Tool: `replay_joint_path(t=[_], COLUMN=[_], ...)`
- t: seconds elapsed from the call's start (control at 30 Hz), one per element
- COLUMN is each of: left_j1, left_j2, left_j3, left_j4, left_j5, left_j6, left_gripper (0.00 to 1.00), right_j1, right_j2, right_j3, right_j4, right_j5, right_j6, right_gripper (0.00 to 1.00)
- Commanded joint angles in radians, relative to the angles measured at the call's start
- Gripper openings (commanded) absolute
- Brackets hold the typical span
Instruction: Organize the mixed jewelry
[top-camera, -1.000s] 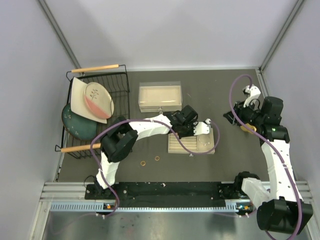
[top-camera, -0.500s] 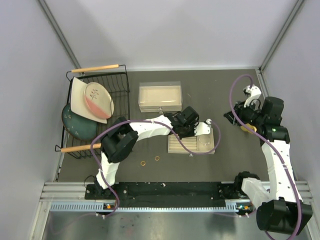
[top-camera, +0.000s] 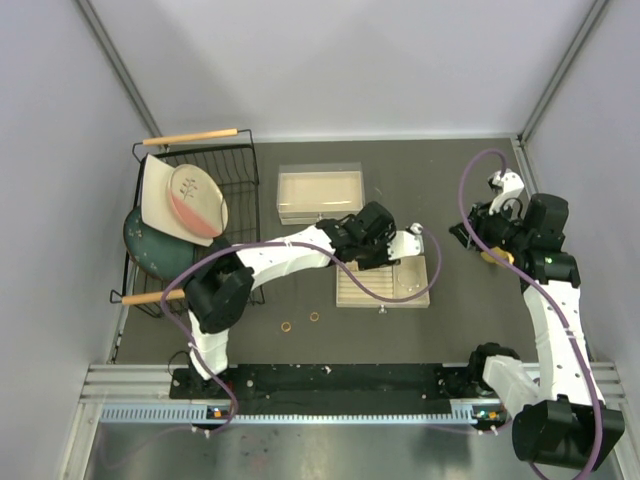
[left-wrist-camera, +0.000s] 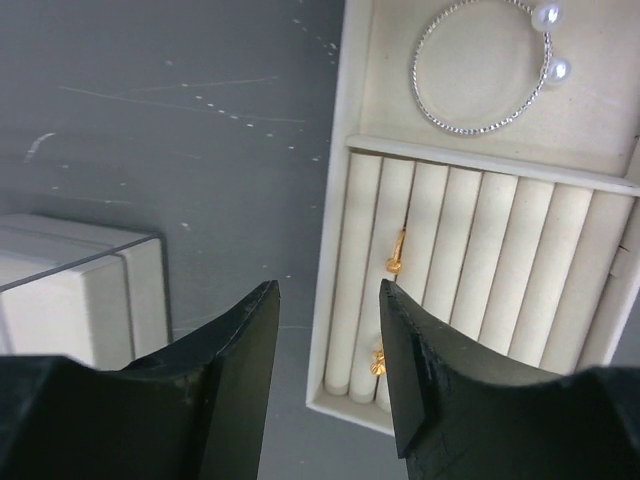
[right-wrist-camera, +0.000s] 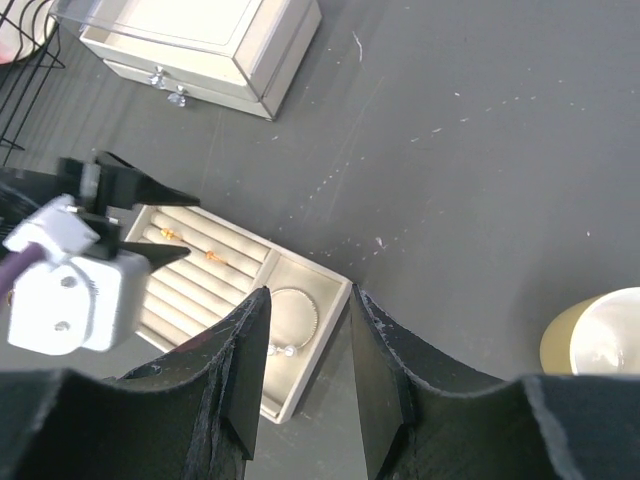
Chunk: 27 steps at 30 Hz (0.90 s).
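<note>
Left gripper (left-wrist-camera: 328, 300): jaws open, nothing between them, hanging over one edge of the beige tray (left-wrist-camera: 338, 200). Right gripper (right-wrist-camera: 310, 300): jaws apart, empty, well off to the right. Silver bracelet (left-wrist-camera: 478, 131) lies in the tray's plain compartment. Gold ring (left-wrist-camera: 397, 252) and second ring (left-wrist-camera: 378, 365) sit in the slotted rows. Third ring (top-camera: 287, 326) and fourth ring (top-camera: 314, 317) lie loose on the worktop (top-camera: 450, 330), near the tray

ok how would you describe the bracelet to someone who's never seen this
Find the beige tray in the middle of the dark table. In its plain compartment, beside the ridged slots, lies a thin silver bracelet, a wide hoop tipped with two pearls, unlike the tiny gold rings.
</note>
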Motion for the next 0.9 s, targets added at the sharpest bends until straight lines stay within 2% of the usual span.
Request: replay_joint_path(t=[0.0, 0.17, 0.33, 0.5, 0.57, 0.63, 0.73, 0.77, 0.87], left_j1=[0.002, 0.030, 0.064, 0.105, 0.127, 0.139, 0.168, 0.191, 0.235], left_j2=[-0.123, -0.230, -0.390, -0.517, -0.568, -0.598, -0.652, -0.675, -0.707], left_j3=[0.048, 0.013, -0.043, -0.058, -0.092, -0.125, -0.210, -0.254, -0.334], left_j4=[0.025, 0.028, 0.010, -0.091, -0.131, -0.150, -0.168, -0.170, -0.179], left_j5=[-0.006, 0.032, 0.078, 0.132, 0.150, 0.166, 0.184, 0.196, 0.221], left_j6=[-0.038, -0.094, -0.156, -0.193, -0.196, -0.191, -0.174, -0.173, -0.159], left_gripper=[0.51, 0.55, 0.60, 0.72, 0.74, 0.75, 0.81, 0.82, 0.86], right_j1=[-0.014, -0.014, -0.016, -0.016, -0.016, -0.016, -0.016, -0.016, -0.016], right_j2=[-0.019, -0.031, -0.038, -0.042, -0.039, -0.035, -0.030, -0.027, -0.021], right_j3=[0.002, 0.000, 0.000, -0.006, -0.006, -0.004, -0.004, -0.004, -0.001], right_j4=[0.028, 0.028, 0.019, 0.009, 0.006, 0.003, -0.003, -0.006, -0.012], right_j5=[0.021, 0.072, 0.098, 0.101, 0.095, 0.090, 0.074, 0.066, 0.044], right_j6=[-0.026, -0.047, -0.062, -0.076, -0.082, -0.084, -0.090, -0.090, -0.098], right_gripper=[0.38, 0.41, 0.50, 0.57, 0.67, 0.69, 0.78, 0.85, 0.93])
